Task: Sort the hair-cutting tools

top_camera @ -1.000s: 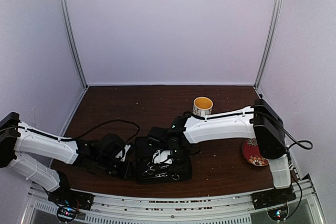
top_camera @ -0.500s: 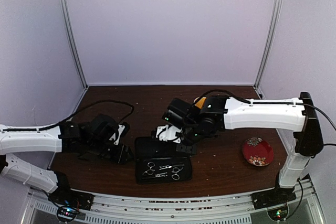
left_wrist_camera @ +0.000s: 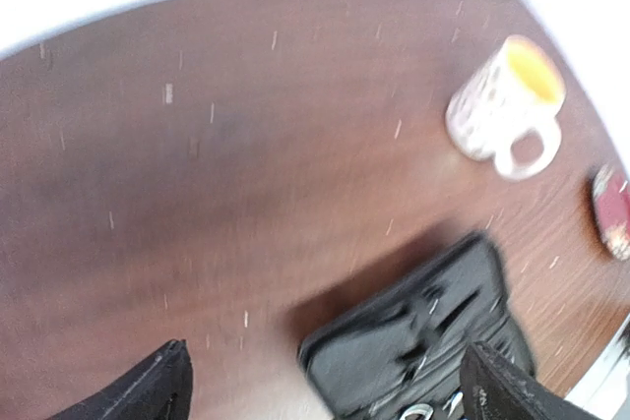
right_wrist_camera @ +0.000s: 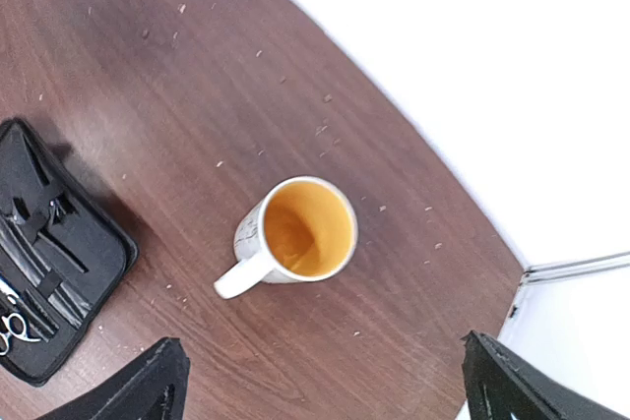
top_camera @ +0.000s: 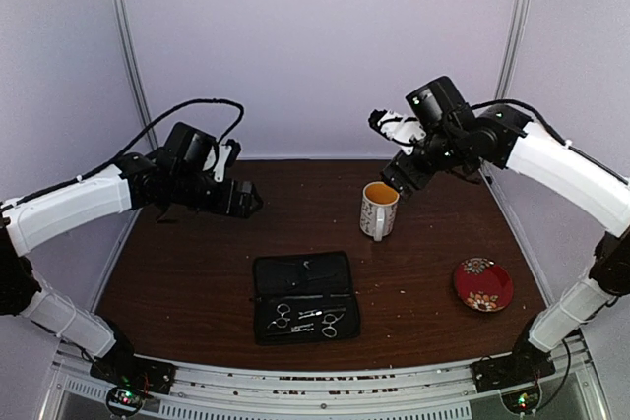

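Note:
An open black case (top_camera: 304, 282) lies near the table's front edge. Two silver scissors (top_camera: 281, 321) (top_camera: 332, 321) rest in its near half. One pair shows at the edge of the right wrist view (right_wrist_camera: 10, 328). Thin black clips are hard to make out inside the case (right_wrist_camera: 49, 243). My left gripper (top_camera: 247, 200) hangs high over the left rear of the table, open and empty (left_wrist_camera: 325, 386), with the blurred case (left_wrist_camera: 413, 336) below it. My right gripper (top_camera: 395, 178) hovers above the mug, open and empty (right_wrist_camera: 325, 381).
A white patterned mug (top_camera: 378, 210) (right_wrist_camera: 300, 231) (left_wrist_camera: 502, 110) with a yellow inside stands upright right of centre. A red floral plate (top_camera: 482, 284) (left_wrist_camera: 612, 211) sits at the front right. Pale walls and metal posts close in the brown table (top_camera: 197, 272).
Both arms have risen from the case and swung up and back, the right arm also to the right. Both grippers have opened. The case now lies uncovered.

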You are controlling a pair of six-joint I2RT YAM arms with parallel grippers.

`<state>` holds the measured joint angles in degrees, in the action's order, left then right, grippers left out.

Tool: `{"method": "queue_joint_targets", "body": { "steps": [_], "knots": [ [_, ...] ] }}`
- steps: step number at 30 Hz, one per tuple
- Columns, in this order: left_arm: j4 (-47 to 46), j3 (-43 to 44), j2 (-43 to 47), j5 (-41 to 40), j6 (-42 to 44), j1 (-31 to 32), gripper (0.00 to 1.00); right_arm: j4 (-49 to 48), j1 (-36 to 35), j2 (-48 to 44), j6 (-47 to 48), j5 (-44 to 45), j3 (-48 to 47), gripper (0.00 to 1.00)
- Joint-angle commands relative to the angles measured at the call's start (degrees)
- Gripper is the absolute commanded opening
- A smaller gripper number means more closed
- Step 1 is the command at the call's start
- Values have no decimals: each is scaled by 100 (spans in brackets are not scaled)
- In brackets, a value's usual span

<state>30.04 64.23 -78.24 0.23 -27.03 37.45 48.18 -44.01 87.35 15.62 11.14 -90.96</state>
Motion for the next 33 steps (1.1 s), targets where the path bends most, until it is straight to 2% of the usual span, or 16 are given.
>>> {"method": "queue_joint_targets", "body": {
  "steps": [1, 4, 9, 12, 15, 17, 18, 19, 20, 21, 23, 24, 26, 28, 30, 33],
  "knots": [
    [-179, 1230, -309, 270, 402, -97, 98, 329, -155, -144, 20, 551, -38, 100],
    [167, 1926, -483, 308, 928, -97, 98, 521, -161, -124, 101, 516, 20, 100],
    [-180, 2133, -228, -325, 1305, -101, 98, 154, -155, -642, 276, -524, 543, 100],
    [-11, 2510, -228, -619, 1436, -146, 98, -33, -148, -1027, 503, -885, 798, 100],
    [131, 2770, -263, -1529, 1457, -186, 98, 60, -135, -1289, 574, -900, 627, 100],
    [277, 2830, -383, -2497, 1258, -192, 98, -389, -109, -1687, 509, -804, 857, 100],
    [287, 2835, -451, -2725, 1371, -204, 98, -594, -110, -1841, 520, -583, 984, 100],
    [295, 2798, -654, -1802, 2071, -377, 98, -695, -121, -1663, 599, 464, 1084, 100],
    [354, 2711, -742, -1273, 2167, -439, 96, -580, -109, -1466, 735, 725, 1062, 100],
    [421, 2619, -848, -624, 2330, -485, 87, -388, -108, -1271, 958, 787, 1039, 100],
    [647, 2407, -1106, 489, 2610, -492, 72, -151, -39, -1042, 969, 413, 1150, 100],
    [766, 2337, -1263, 934, 2625, -493, 64, -194, 31, -1044, 882, -35, 1344, 99],
    [909, 2123, -1583, 1644, 2572, -493, 54, -271, 168, -1086, 751, -1253, 1732, 91],
    [878, 1875, -1877, 2233, 2511, -487, 52, -377, 182, -1041, 627, -2143, 2053, 80],
    [866, 1704, -2128, 2637, 2533, -488, 52, -328, 187, -941, 664, -2878, 2241, 73],
    [867, 1506, -2428, 2858, 2560, -486, 58, -278, 173, -864, 772, -3076, 2349, 71]
  ]
}}
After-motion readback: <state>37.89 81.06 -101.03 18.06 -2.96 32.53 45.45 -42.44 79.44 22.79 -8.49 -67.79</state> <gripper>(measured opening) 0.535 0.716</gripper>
